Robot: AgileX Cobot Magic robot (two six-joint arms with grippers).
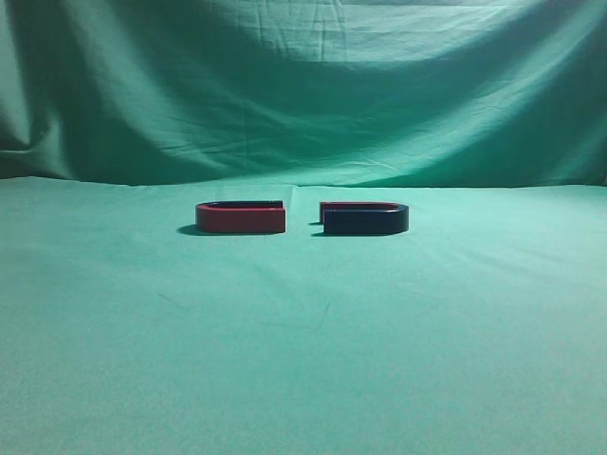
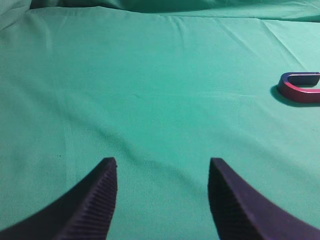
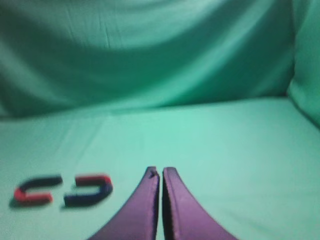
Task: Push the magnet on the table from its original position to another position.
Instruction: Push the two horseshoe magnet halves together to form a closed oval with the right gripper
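The magnet (image 1: 365,220) lies flat on the table (image 1: 303,341), just right of centre, with its dark navy side facing the exterior view and a red inner arm behind. It also shows blurred at the lower left of the right wrist view (image 3: 89,191). My right gripper (image 3: 160,170) is shut and empty, to the right of the magnet and apart from it. My left gripper (image 2: 163,161) is open and empty over bare cloth. Neither gripper shows in the exterior view.
A second U-shaped magnet with a red side (image 1: 241,218) lies just left of the navy one, open ends facing it across a small gap. It shows at the right edge of the left wrist view (image 2: 301,88). A green backdrop (image 1: 303,85) rises behind the table.
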